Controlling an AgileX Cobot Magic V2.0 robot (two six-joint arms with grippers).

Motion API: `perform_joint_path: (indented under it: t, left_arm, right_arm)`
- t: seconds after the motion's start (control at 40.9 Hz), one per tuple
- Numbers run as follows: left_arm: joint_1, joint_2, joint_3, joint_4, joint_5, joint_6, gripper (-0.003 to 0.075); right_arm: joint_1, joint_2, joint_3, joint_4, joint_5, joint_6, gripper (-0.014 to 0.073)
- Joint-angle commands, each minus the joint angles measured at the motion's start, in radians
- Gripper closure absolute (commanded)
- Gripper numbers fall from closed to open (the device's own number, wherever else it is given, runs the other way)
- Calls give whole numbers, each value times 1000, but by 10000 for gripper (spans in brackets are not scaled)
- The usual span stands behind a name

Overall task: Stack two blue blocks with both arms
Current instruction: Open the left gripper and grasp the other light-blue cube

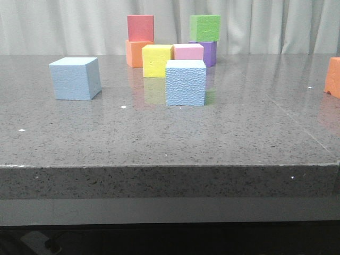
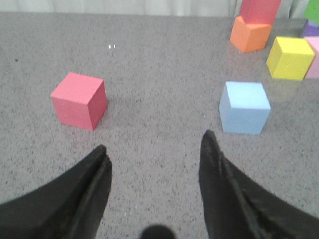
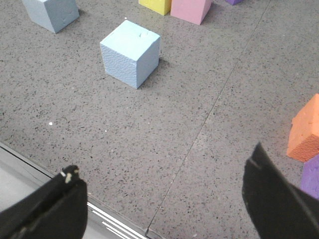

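Note:
Two sky-blue blocks stand apart on the grey table. One blue block (image 1: 75, 78) is at the left, the other blue block (image 1: 185, 82) near the middle. Neither arm shows in the front view. In the left wrist view my left gripper (image 2: 155, 143) is open over bare table, with a blue block (image 2: 244, 107) a short way beyond one fingertip. In the right wrist view my right gripper (image 3: 163, 162) is open wide above the table's front edge. The middle blue block (image 3: 130, 52) lies well ahead of it, the other blue block (image 3: 51, 12) farther off.
Behind the blue blocks stand a red cube (image 1: 140, 27) on an orange cube (image 1: 136, 54), a yellow cube (image 1: 156, 60), a pink cube (image 1: 188, 51) and a green cube (image 1: 205, 27) on a purple one (image 1: 211, 53). An orange cube (image 1: 332, 77) sits far right; a red cube (image 2: 79, 100) lies near my left gripper.

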Motion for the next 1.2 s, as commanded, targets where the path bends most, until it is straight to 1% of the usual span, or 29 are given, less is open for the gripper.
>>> perform_joint_path:
  t: [0.0, 0.049, 0.122, 0.171, 0.22, 0.244, 0.293, 0.391, 0.489, 0.611, 0.758, 0.904, 0.953, 1.026, 1.173]
  left_arm:
    - [-3, 13, -26, 0, -93, -11, 328]
    - [-3, 22, -28, 0, -83, -11, 308]
    - [-3, 48, -36, 0, -80, -4, 221]
    - [-3, 68, -49, 0, -69, 27, 161]
    - [-6, 96, -69, -8, -45, 52, 127]
    - [-15, 112, -80, -15, -30, 50, 122]
    - [-43, 141, -111, -31, -11, 50, 122]
    - [-151, 213, -166, -33, 8, 67, 122]
    - [-246, 291, -214, -26, 7, 112, 122]
    - [-323, 401, -277, -21, -17, 115, 122]
    - [-347, 543, -355, -21, -66, 115, 122]
    - [-347, 684, -446, -21, -59, 109, 122]
    - [-347, 733, -482, -21, -48, 84, 122]
    - [-347, 803, -547, -12, -4, 18, 122]
    - [-347, 953, -697, 58, 132, -94, 122]
  right_arm:
    - [-5, -6, -24, 10, -77, -14, -43]
    - [-5, -6, -24, 10, -77, -14, -43]
    - [-5, -6, -24, 10, -77, -14, -43]
    - [-5, -6, -24, 10, -77, -14, -43]
    - [-5, -6, -24, 10, -77, -14, -43]
    - [-5, -6, -24, 10, -77, -14, -43]
    - [-5, -6, -24, 10, -77, -14, -43]
    - [-5, -6, -24, 10, -77, -14, -43]
    - [-5, -6, -24, 10, -77, -14, -43]
    - [-5, -6, -24, 10, -77, -14, -43]
    - [-5, -6, -24, 10, -77, -14, -43]
    - [-5, -6, -24, 10, -77, -14, -43]
    - [-5, -6, -24, 10, -77, -14, -43]
    - [-5, -6, -24, 10, -77, -14, -43]
    - [-5, -6, -24, 10, -77, -14, -43]
